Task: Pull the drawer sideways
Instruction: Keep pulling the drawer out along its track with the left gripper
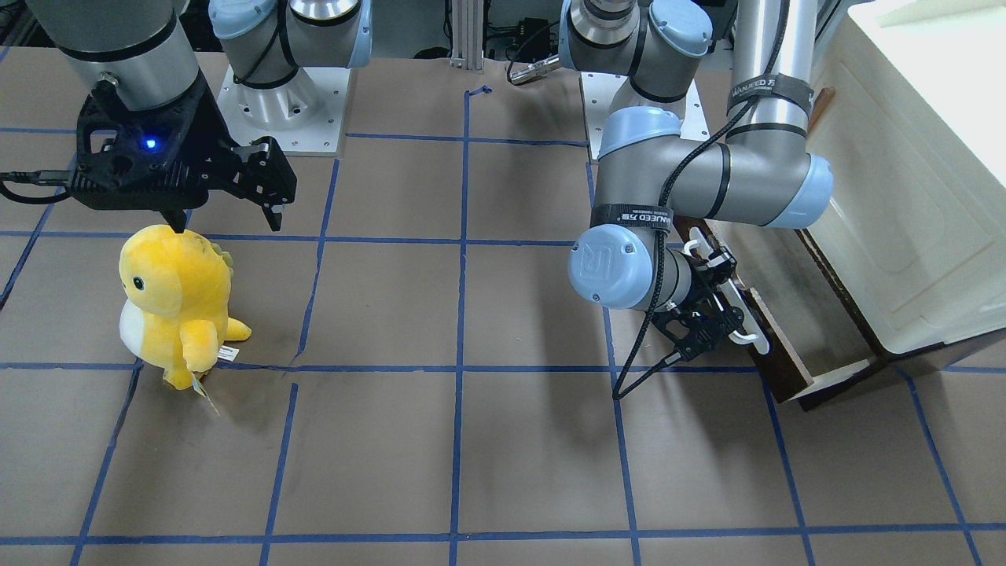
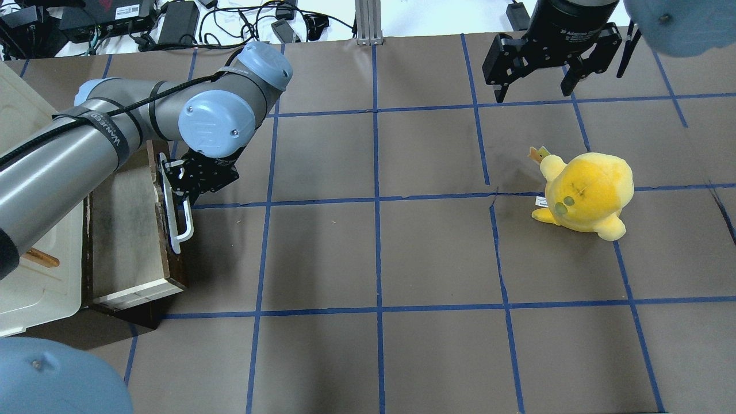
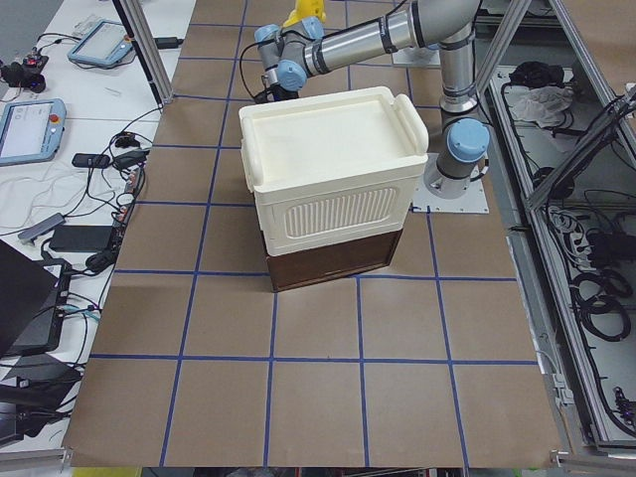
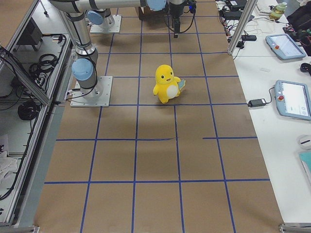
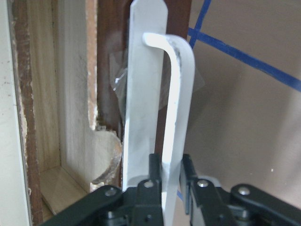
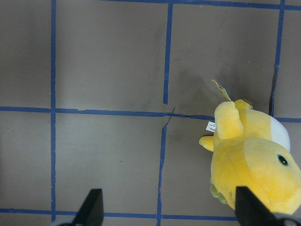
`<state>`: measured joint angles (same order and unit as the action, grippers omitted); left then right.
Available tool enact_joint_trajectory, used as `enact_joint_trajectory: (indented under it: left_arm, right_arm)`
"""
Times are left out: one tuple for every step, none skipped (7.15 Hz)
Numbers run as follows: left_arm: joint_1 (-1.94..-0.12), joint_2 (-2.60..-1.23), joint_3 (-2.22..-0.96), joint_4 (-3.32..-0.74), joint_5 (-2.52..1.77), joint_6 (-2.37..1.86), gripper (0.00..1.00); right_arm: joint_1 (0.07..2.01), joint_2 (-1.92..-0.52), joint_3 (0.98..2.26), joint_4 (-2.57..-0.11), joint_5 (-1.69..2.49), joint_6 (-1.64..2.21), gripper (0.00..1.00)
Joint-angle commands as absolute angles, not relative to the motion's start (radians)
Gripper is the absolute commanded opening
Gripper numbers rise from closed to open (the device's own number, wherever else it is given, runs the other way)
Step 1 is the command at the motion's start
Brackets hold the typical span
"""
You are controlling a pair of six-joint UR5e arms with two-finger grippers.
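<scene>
The dark brown drawer [image 1: 794, 330] stands pulled out from under the cream cabinet, its pale wood inside [image 2: 126, 230] showing. Its long white bar handle [image 2: 174, 218] runs along the front. My left gripper [image 2: 183, 194] is shut on the handle near its middle. In the left wrist view the fingers [image 5: 188, 172] pinch the raised bar [image 5: 178, 108]. It also shows in the front view [image 1: 721, 303]. My right gripper [image 2: 533, 95] hangs open and empty above the table, far from the drawer, and shows in the front view [image 1: 226, 224].
The cream-white panelled cabinet [image 1: 919, 181] sits over the drawer on the table's left side [image 3: 333, 174]. A yellow plush toy [image 2: 586, 192] stands upright below and beside the right gripper [image 6: 254, 160]. Brown table paper with blue tape lines [image 2: 376, 201] covers the middle.
</scene>
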<state>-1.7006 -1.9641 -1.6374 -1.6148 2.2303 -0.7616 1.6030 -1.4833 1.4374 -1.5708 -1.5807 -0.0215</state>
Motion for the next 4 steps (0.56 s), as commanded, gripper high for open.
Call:
enact_joint_trajectory:
  left_arm:
    - [-1.701, -1.964, -1.635, -1.626, 2.232, -0.761, 0.05]
    - [-1.701, -1.956, -1.635, -1.64, 2.238, -0.761, 0.05]
    - [-1.701, -1.954, -1.637, -1.643, 2.241, -0.761, 0.05]
    - [-1.701, -1.947, -1.638, -1.657, 2.243, -0.759, 0.05]
  right_arm:
    - [1.603, -1.483, 1.437, -1.571, -1.58, -0.021, 1.0]
    - [1.603, -1.483, 1.437, -1.571, -1.58, -0.021, 1.0]
    - [1.603, -1.483, 1.437, -1.571, -1.58, -0.021, 1.0]
    - [1.603, -1.483, 1.437, -1.571, -1.582, -0.021, 1.0]
